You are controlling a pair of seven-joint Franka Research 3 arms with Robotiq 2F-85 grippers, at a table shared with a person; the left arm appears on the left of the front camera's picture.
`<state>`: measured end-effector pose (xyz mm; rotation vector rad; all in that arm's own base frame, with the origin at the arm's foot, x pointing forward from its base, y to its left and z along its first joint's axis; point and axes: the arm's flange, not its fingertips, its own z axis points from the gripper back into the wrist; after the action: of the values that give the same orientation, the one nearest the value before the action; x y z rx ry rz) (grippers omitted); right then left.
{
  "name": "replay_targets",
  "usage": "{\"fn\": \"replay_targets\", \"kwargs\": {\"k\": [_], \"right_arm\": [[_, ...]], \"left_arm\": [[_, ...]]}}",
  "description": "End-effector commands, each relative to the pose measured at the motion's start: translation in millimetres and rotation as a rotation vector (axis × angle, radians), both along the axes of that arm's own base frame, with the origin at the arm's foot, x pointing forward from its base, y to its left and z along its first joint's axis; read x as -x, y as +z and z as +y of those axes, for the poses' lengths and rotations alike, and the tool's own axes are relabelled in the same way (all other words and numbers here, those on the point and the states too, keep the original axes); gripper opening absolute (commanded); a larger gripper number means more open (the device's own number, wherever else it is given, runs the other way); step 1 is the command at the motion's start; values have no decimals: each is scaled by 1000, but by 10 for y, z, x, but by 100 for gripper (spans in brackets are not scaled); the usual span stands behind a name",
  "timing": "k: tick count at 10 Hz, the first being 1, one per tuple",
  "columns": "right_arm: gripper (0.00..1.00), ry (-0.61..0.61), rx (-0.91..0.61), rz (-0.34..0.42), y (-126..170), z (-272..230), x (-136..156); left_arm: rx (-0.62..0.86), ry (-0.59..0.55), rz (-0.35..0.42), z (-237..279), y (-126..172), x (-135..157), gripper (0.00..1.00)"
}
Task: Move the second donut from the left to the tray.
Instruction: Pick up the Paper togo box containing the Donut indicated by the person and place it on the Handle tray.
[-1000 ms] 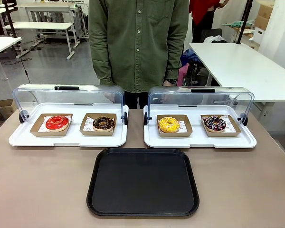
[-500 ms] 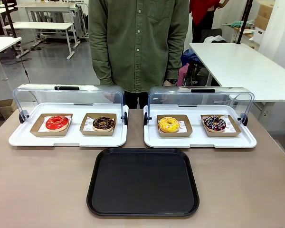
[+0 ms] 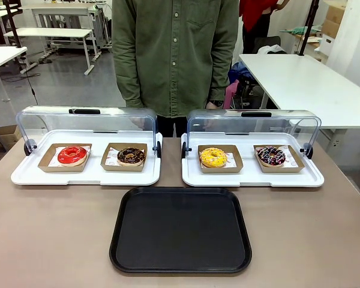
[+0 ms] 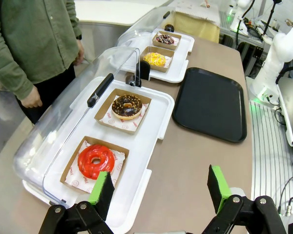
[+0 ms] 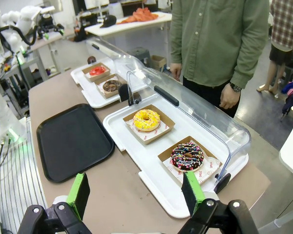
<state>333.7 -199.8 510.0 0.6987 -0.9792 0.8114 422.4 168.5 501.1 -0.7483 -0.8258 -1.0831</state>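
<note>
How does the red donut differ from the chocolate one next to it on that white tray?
The red-iced donut has plain red icing; the chocolate donut has dark brown icing with small light sprinkles. The red-iced donut lies at the left end of the white tray; the chocolate donut lies at its right end, nearer the black tray. Both are rings, each in its own brown cardboard box, on that one tray.

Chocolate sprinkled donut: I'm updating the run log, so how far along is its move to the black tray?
Done: its clear lid stands open. In hand: nothing; left gripper and right gripper are both open and empty. Left: the whole move. The chocolate donut sits in its box on the left white tray, and the black tray is bare.
</note>
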Motion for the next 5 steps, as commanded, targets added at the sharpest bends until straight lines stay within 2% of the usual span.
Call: {"fn": "replay_targets", "kwargs": {"k": [1, 5], "right_arm": [[100, 9, -6, -32, 23, -13, -32], [100, 9, -6, -32, 23, -13, -32]], "left_arm": [[8, -9, -4, 0, 16, 14, 100], [8, -9, -4, 0, 16, 14, 100]]}}
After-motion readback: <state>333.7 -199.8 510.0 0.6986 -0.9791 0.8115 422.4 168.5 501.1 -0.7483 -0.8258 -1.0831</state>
